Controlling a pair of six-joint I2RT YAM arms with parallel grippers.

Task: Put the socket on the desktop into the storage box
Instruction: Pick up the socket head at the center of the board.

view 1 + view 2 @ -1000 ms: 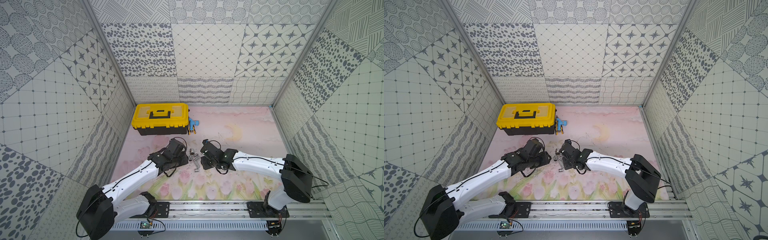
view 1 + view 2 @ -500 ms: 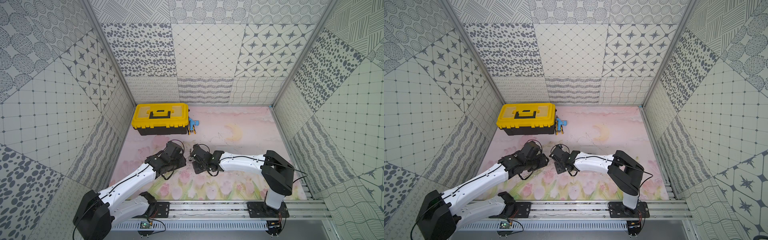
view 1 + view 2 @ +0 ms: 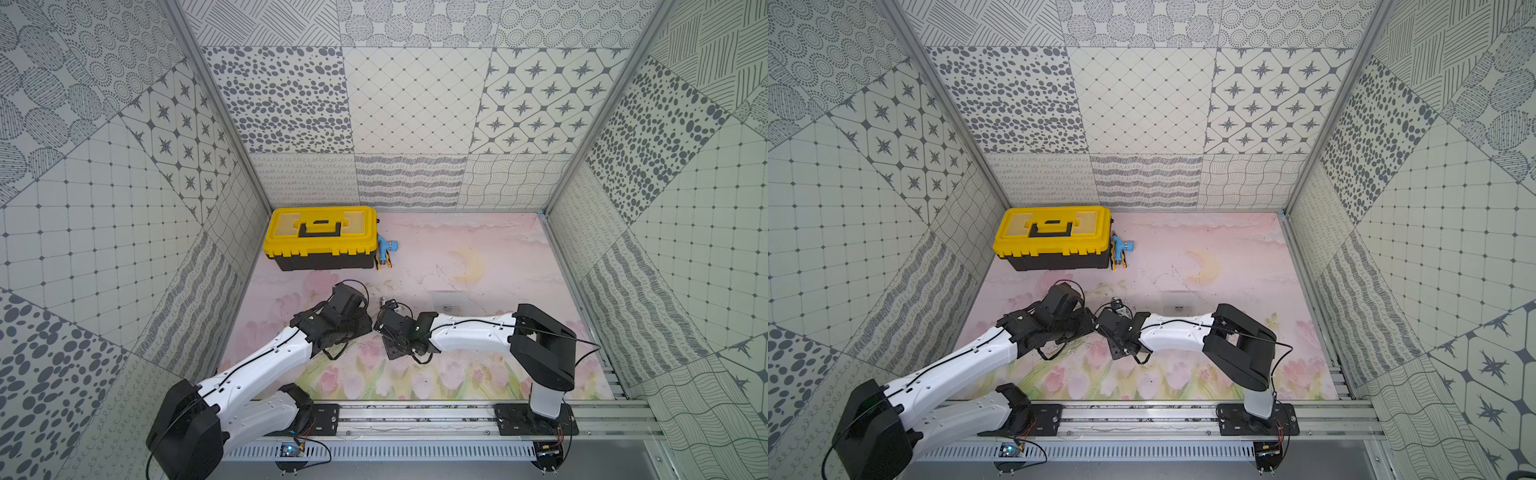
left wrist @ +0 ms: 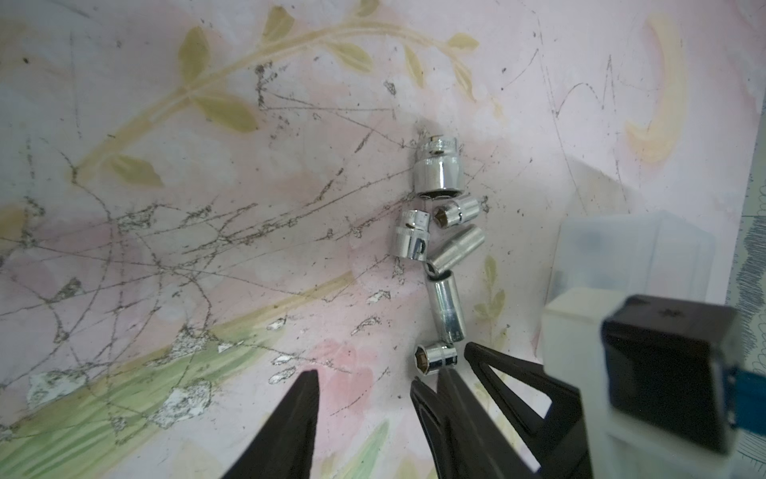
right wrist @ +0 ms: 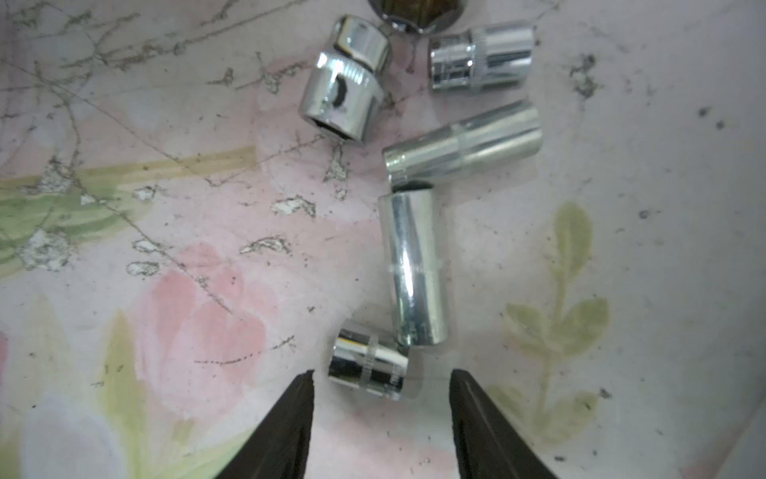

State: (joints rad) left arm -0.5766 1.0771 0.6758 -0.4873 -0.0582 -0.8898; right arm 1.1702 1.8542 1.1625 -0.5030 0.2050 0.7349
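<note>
Since a second ago the right arm has folded its elbow inward, bringing the right hand (image 5: 381,373) to the socket cluster (image 5: 414,166). Its fingers stand spread either side of the nearest small socket (image 5: 369,365), with gaps on both sides and nothing pinched. Six sockets lie mid-tabletop (image 4: 166,249), close together. Just beside them the left hand (image 4: 362,379) is spread and empty. Nearby sits the storage box (image 4: 621,249), with bare tabletop between. The toolbox (image 3: 320,237) stands well apart.
</note>
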